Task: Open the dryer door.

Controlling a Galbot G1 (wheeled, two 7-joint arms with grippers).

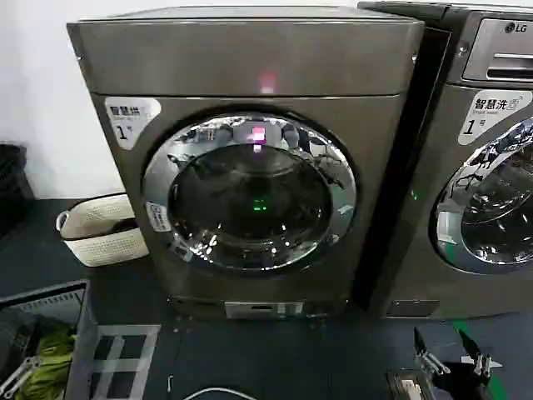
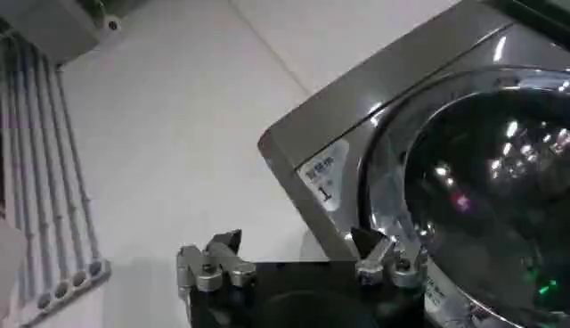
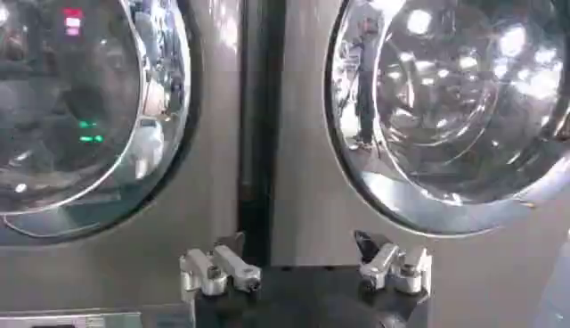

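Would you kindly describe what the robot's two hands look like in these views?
Both look alike. The left hand and right hand each have a black body carrying two silvery metal finger mounts with screws, each tipped with a dark, pointed pad. From the head camera, the right hand shows the same dark prongs.

The boxy bronze-grey metallic dryer (image 1: 250, 62) is glowing with a small pink light (image 1: 266, 82). Its round porthole dryer door (image 1: 250, 193) is showing a shiny chrome ring around dark tinted glass. A cream perforated plastic basket (image 1: 98, 229) is sitting on the dark floor (image 1: 275, 358).
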